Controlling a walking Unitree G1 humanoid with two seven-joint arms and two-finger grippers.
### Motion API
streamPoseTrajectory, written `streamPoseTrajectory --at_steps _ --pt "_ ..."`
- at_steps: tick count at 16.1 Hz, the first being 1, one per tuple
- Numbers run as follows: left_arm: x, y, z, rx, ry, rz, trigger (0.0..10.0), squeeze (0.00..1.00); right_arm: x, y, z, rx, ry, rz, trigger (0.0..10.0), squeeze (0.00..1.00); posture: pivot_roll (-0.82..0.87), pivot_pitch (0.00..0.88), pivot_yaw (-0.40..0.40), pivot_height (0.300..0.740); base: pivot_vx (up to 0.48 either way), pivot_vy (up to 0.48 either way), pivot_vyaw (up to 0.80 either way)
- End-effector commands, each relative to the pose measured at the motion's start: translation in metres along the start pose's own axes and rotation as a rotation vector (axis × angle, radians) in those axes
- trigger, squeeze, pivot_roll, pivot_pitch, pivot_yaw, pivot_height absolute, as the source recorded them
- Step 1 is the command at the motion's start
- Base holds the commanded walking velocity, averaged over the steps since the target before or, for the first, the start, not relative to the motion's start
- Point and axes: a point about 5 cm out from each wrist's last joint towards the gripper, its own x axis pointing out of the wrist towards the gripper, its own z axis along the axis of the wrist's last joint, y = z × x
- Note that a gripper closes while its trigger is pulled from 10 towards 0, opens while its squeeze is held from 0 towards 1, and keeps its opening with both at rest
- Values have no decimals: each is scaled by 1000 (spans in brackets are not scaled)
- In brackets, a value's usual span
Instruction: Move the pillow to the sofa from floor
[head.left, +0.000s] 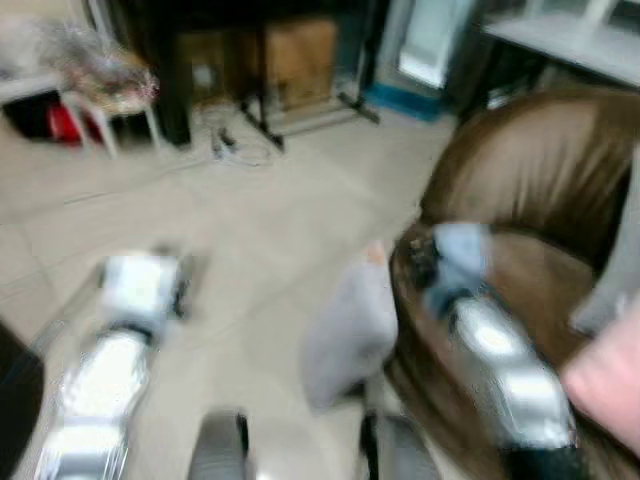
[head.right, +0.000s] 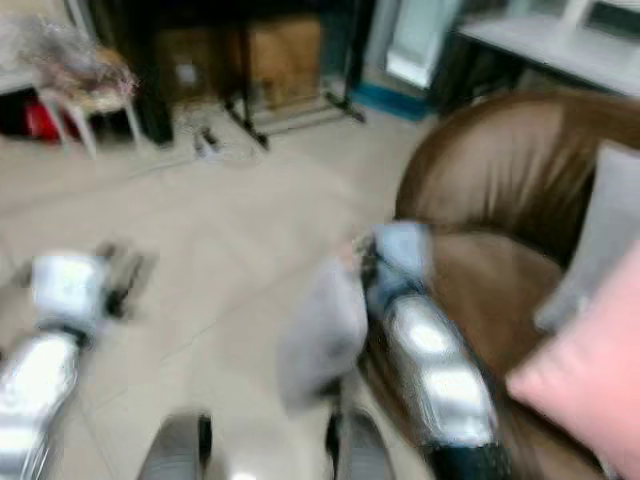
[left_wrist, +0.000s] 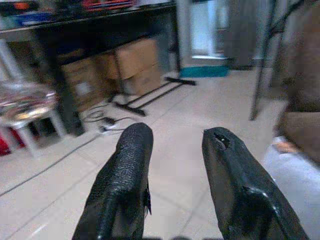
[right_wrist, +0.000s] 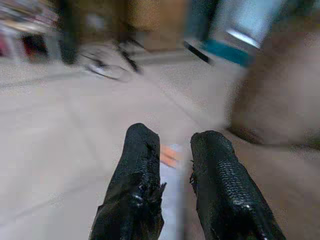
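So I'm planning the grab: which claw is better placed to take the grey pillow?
The right claw: it hangs just above the grey pillow by the brown sofa. The left claw is out over bare floor, farther away.

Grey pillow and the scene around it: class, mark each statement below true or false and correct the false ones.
1. The grey pillow stands on the floor against the brown sofa. True.
2. The left pincer grips the pillow. False: its fingers are apart with nothing between them, over bare floor.
3. A pink cushion lies on the sofa. True.
4. The right pincer is above the sofa seat. False: it is beside the sofa's front, near the pillow.
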Motion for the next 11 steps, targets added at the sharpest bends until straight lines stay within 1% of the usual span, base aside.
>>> streamPoseTrajectory --at_steps 1,5,8,11 --pt "-5 12 -3 21 19 35 10000 0 3 12 8 13 -26 41 10000 0 19 0 -77 585 390 0 0" --pt "-5 12 -3 23 17 40 10000 0 4 13 8 12 -23 53 10000 0 23 0 -80 585 368 0 0" --pt "-6 12 -3 22 21 49 10000 0 5 15 6 10 -6 77 10000 0 23 0 -80 580 0 0 0" --pt "-6 11 -6 31 37 44 10000 0 4 19 3 10 5 109 10000 0 27 0 -80 550 0 0 0"
